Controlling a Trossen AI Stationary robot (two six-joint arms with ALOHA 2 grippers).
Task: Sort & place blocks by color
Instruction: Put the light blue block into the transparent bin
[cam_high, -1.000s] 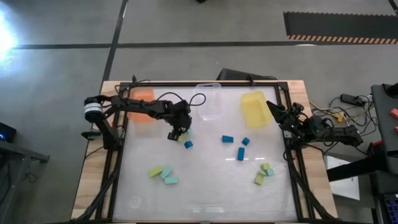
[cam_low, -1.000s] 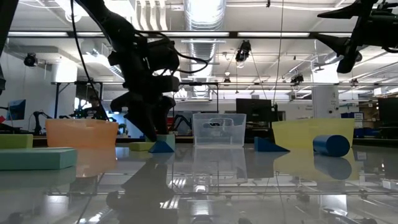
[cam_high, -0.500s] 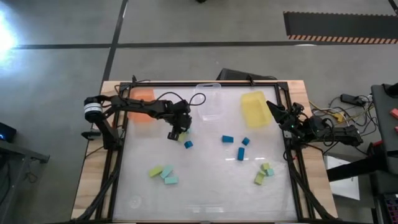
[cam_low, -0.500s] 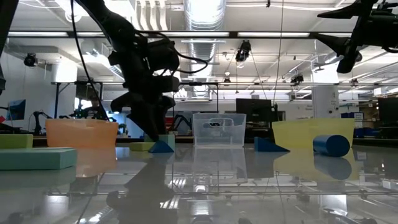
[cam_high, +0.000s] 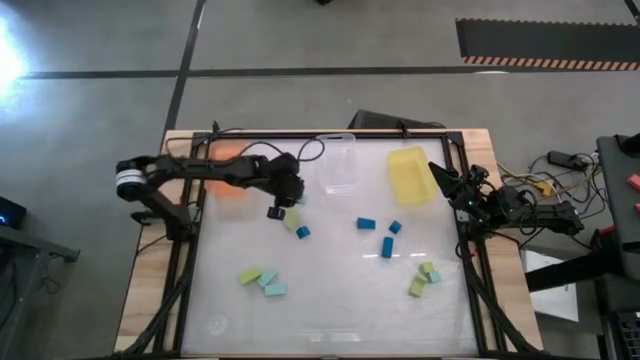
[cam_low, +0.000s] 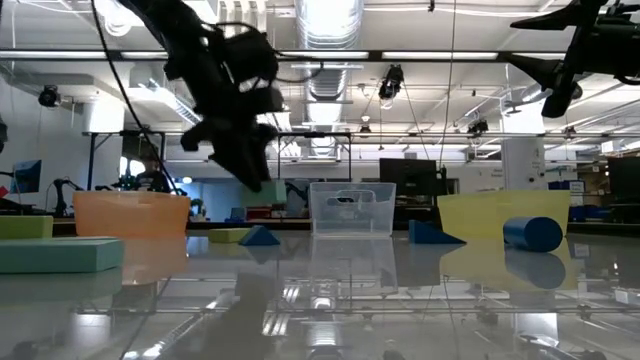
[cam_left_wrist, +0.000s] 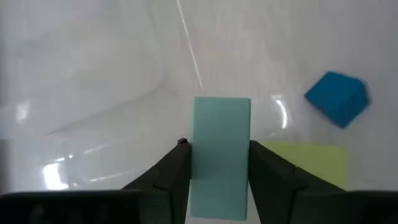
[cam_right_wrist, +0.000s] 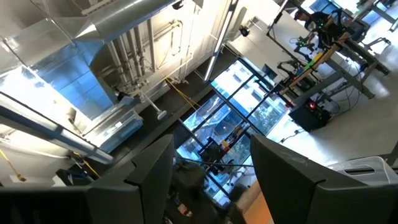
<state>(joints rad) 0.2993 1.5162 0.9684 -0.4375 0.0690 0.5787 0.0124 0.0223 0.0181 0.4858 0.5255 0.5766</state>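
My left gripper hangs over the table's far left part, shut on a light teal block, and in the low view the left gripper is well above the tabletop. Below it lie a yellow-green block and a darker blue block. Further blue blocks lie mid-table. Mixed yellow-green and teal blocks rest flat near the front left and the front right. My right gripper waits open, raised at the table's right edge. My left gripper pinches the light teal block between its two fingers, one on each long side. The fingers come from above, pointing down. The block's far end sticks out past the fingertips. The block is lifted clear of the table.
An orange tray, partly under the left arm, a clear tray and a yellow tray stand along the far edge. A black frame rims the glossy tabletop. Cables lie past the right edge.
My left gripper has risen from the tabletop and shifted slightly toward the far left, having closed on the teal block. The block has been lifted clear; the yellow-green and blue blocks beside it stayed in place.
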